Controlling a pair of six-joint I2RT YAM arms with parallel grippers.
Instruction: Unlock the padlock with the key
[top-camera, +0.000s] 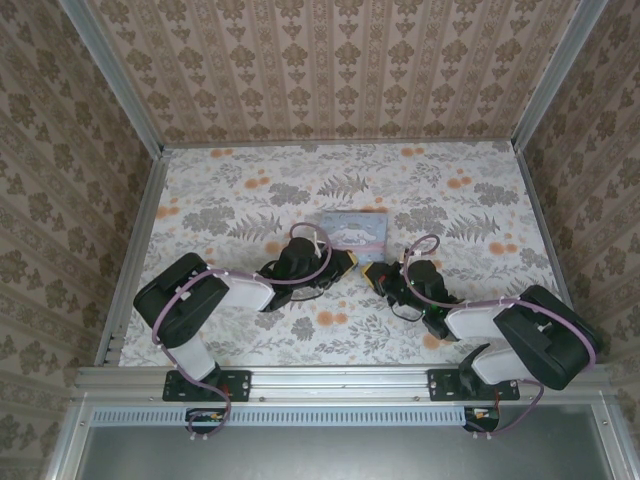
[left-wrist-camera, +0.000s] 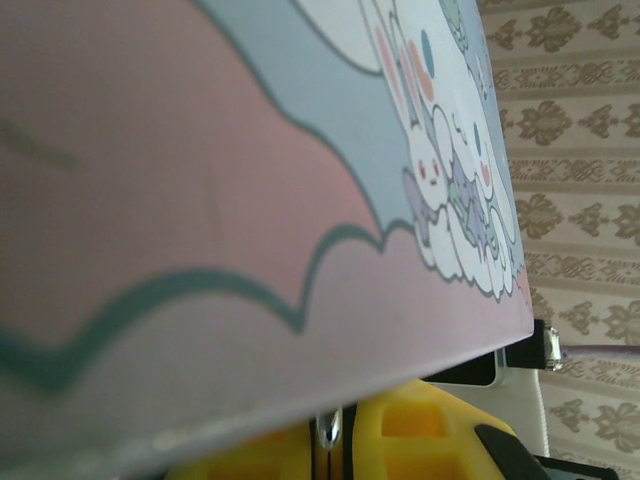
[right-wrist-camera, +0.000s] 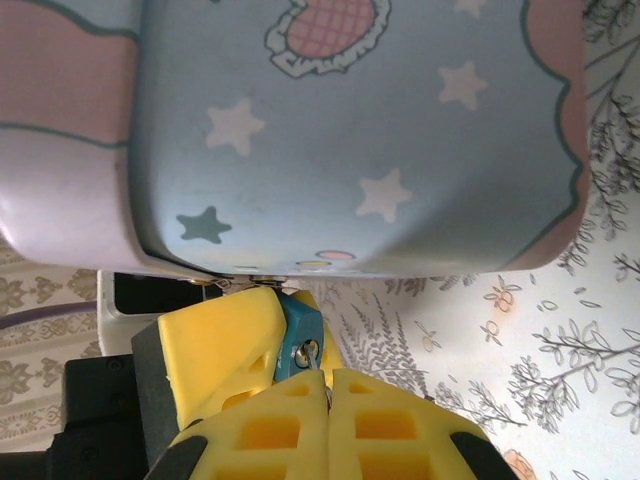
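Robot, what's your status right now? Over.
Left gripper shut on the padlock. Right gripper shut, tips at the padlock. Cartoon tin close behind, crowding both.

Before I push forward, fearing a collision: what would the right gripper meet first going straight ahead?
Likely the small blue metal padlock, right at the tips of the right gripper; the pale-blue cartoon-printed tin sits just beyond.

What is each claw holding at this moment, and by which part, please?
Left claw pinches the blue padlock by its body; right claw seems shut on the key, mostly hidden.
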